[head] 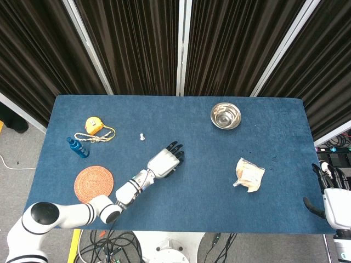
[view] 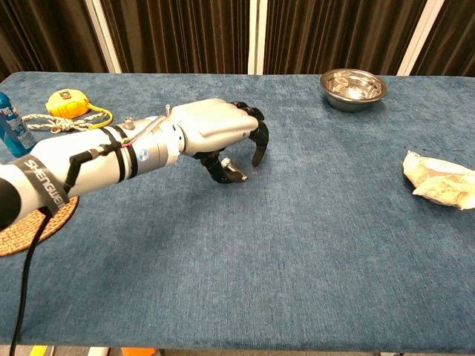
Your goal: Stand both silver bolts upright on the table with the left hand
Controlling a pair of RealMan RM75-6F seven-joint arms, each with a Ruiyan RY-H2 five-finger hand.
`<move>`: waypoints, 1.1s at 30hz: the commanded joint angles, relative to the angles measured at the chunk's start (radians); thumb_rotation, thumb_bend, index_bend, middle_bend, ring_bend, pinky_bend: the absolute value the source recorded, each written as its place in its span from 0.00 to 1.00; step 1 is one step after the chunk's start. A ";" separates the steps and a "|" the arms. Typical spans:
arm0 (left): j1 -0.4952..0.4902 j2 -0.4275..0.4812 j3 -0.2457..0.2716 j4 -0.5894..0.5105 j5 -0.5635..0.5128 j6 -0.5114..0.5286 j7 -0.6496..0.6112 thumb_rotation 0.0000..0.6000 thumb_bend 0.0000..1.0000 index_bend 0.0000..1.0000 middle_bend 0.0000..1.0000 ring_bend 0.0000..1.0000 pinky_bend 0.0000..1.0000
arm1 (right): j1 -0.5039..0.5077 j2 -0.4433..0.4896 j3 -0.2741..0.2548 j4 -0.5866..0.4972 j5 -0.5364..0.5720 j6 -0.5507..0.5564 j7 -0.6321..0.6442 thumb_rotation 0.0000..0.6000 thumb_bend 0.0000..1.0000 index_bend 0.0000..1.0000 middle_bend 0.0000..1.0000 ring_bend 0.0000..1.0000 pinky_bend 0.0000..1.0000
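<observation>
Now left robot hand (view: 215, 133) over bolt (view: 236, 173) (lying)

Even, bright light is cast from overhead — the blue table (head: 263, 131) is evenly lit in both views. A soft shadow is thrown beneath the left hand (view: 223, 133). Glare is seen inside the metal bowl (view: 353, 87). The curtains (head: 137, 44) are left dark — focus is kept sharp throughout.

the table (head: 219, 164) was deep blue. the left hand (view: 215, 130) was silver-white with black fingers (view: 258, 146). a yellow tape measure (head: 94, 125), a blue bottle (head: 77, 147), a woven tan coaster (head: 93, 184), a shiny steel bowl (head: 225, 115) and a pale beige packet (head: 249, 174) lay on it.
</observation>
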 commanded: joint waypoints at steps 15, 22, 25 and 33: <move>0.011 -0.045 -0.008 0.081 0.028 -0.020 -0.052 1.00 0.36 0.49 0.20 0.02 0.03 | -0.004 0.001 0.001 -0.007 0.005 -0.001 -0.009 1.00 0.15 0.08 0.21 0.00 0.01; 0.019 -0.056 -0.020 0.096 0.025 -0.020 -0.076 1.00 0.39 0.53 0.22 0.02 0.03 | -0.007 0.002 0.001 -0.010 0.005 0.003 -0.011 1.00 0.15 0.08 0.21 0.00 0.01; 0.028 -0.053 -0.030 0.082 0.022 -0.018 -0.116 1.00 0.43 0.54 0.23 0.02 0.03 | -0.008 0.002 0.001 -0.011 0.003 0.006 -0.012 1.00 0.15 0.08 0.21 0.00 0.01; 0.063 0.006 -0.077 -0.025 -0.030 -0.051 -0.287 1.00 0.44 0.54 0.23 0.02 0.03 | -0.013 0.002 -0.001 -0.013 -0.005 0.014 -0.011 1.00 0.15 0.08 0.21 0.00 0.01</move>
